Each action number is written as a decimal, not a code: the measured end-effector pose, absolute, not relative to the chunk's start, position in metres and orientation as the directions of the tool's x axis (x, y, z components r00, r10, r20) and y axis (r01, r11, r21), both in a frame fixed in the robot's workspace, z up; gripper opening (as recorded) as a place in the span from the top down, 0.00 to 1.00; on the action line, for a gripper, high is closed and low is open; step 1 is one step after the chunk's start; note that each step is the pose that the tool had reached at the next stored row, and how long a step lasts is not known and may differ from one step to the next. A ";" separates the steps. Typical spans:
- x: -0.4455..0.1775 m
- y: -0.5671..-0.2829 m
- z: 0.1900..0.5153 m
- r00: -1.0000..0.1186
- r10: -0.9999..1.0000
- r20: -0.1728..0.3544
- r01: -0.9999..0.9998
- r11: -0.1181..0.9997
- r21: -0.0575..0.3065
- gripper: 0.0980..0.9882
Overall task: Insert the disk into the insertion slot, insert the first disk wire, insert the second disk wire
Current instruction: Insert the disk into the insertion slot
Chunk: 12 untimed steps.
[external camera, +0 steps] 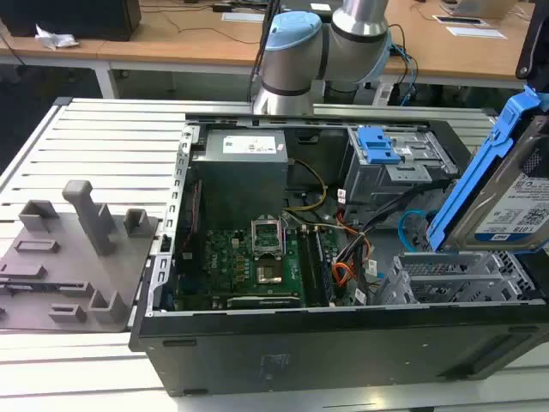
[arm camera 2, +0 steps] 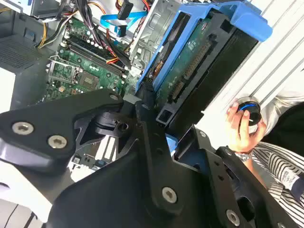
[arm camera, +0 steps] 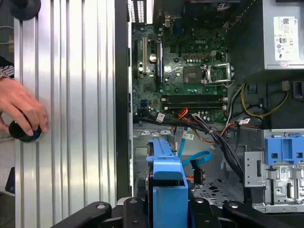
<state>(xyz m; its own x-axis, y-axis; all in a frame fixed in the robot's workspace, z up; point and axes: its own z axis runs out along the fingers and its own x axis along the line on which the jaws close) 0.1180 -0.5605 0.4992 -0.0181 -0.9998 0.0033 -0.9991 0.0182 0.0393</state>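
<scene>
The disk, silver with a white label in a blue carrier, hangs tilted above the case at the exterior view's right. My gripper is shut on it; its green underside and the carrier's blue edge show between the black fingers. Just below stands the insertion slot, a perforated silver cage. The second disk wire, a light-blue loop with a dark plug, lies loose beside the cage. The first disk wire, a red, orange and black bundle, lies by the motherboard.
The open computer case lies on a slatted aluminium table. A grey bay with a blue tab sits behind the cage. A grey fixture plate lies at the exterior view's left. A person's hand rests on a black knob beside the case.
</scene>
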 end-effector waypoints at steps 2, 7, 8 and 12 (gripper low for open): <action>0.118 -0.561 0.497 -0.018 -1.000 0.003 -0.999 0.018 0.039 0.70; 0.118 -0.561 0.493 -0.018 -1.000 0.003 -0.999 0.018 0.039 0.70; 0.118 -0.561 0.492 -0.018 -1.000 0.003 -0.999 0.018 0.039 0.70; 0.118 -0.561 0.488 -0.018 -1.000 0.003 -0.999 0.018 0.039 0.70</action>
